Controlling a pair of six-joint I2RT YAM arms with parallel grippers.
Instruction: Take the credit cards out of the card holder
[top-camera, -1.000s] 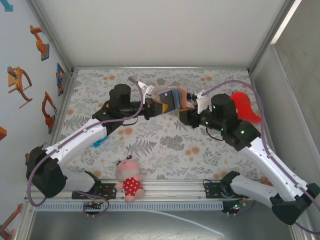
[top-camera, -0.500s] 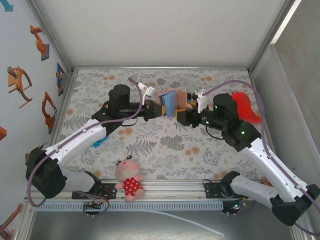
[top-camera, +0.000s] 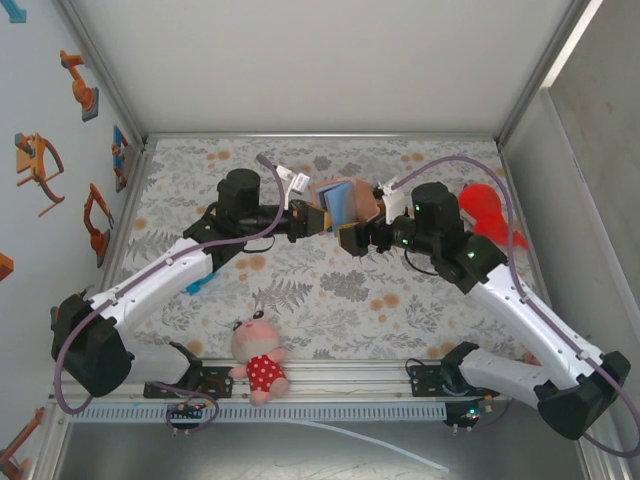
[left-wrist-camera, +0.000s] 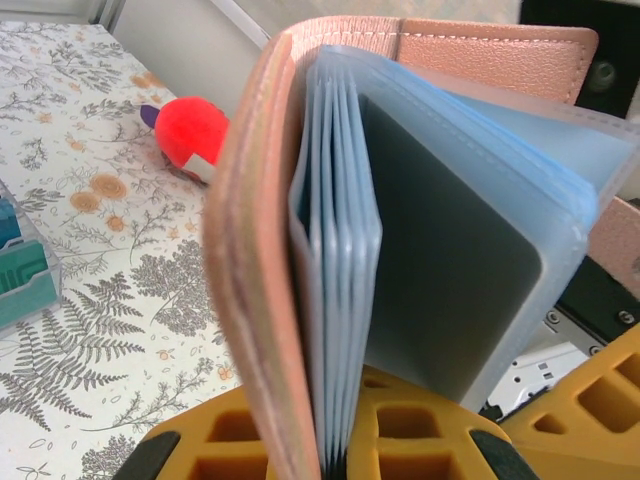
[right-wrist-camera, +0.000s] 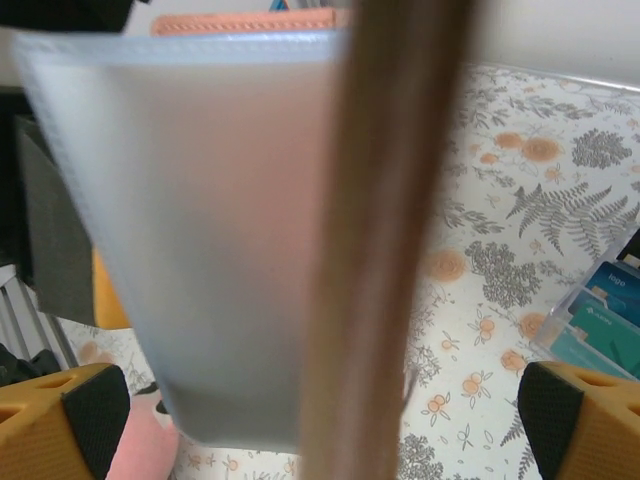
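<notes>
The card holder (top-camera: 342, 200) hangs above the mat, part open like a book, pinkish-tan outside (left-wrist-camera: 250, 250) with blue-grey sleeves (left-wrist-camera: 335, 240) inside. A dark grey credit card (left-wrist-camera: 445, 270) sits in one sleeve. My left gripper (top-camera: 318, 218) is shut on the holder's lower edge, its yellow fingers (left-wrist-camera: 440, 440) clamping one cover and several sleeves. My right gripper (top-camera: 353, 237) is open just right of and below the holder. Its fingertips (right-wrist-camera: 65, 415) stand wide apart, with a translucent sleeve (right-wrist-camera: 200, 230) and the tan cover edge (right-wrist-camera: 390, 250) between them, untouched.
A clear box of teal and blue cards (right-wrist-camera: 600, 320) lies on the floral mat (top-camera: 330, 300), partly under the left arm (top-camera: 200, 283). A red plush toy (top-camera: 488, 212) lies at the right rear. A small doll (top-camera: 258, 355) sits at the near edge.
My right gripper has opened wide and slid left and slightly nearer, beneath the holder's right side. The left gripper and the holder have barely moved.
</notes>
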